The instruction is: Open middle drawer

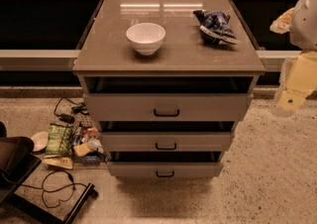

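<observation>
At the right edge of the scene the gripper hangs beside the table, higher than the table top and well apart from every handle; whether it is open or closed I cannot tell. The middle drawer sits between the top drawer and the lowest drawer. It looks shut or nearly so, and its small black handle is at the centre of its front.

The main risk is taking the wrong drawer. The three handles are stacked close together and look alike, and the gripper is nearest the top one. The handle is also narrow, so a slightly off approach may slip past it or catch only an edge. Coming in from the right, the arm may knock the table's near right corner. A sideways or jerky pull may bind the drawer and shake the white bowl and the blue packet above.
</observation>
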Available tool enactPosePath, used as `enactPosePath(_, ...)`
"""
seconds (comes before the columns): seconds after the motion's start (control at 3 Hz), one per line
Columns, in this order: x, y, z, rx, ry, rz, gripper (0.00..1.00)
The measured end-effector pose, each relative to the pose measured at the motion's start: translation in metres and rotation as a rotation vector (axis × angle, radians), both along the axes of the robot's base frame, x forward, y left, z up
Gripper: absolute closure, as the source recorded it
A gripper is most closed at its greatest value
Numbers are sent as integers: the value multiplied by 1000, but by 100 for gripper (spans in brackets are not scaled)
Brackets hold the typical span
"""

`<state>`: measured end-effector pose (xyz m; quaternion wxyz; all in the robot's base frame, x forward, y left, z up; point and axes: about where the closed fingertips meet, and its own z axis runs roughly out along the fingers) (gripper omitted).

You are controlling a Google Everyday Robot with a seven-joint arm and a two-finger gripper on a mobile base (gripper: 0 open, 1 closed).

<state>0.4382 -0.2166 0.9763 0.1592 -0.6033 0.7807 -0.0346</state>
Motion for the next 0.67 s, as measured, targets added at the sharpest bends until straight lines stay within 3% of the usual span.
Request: enactPosePath(0.67,-7,5,-15,-2,-29,-4,0)
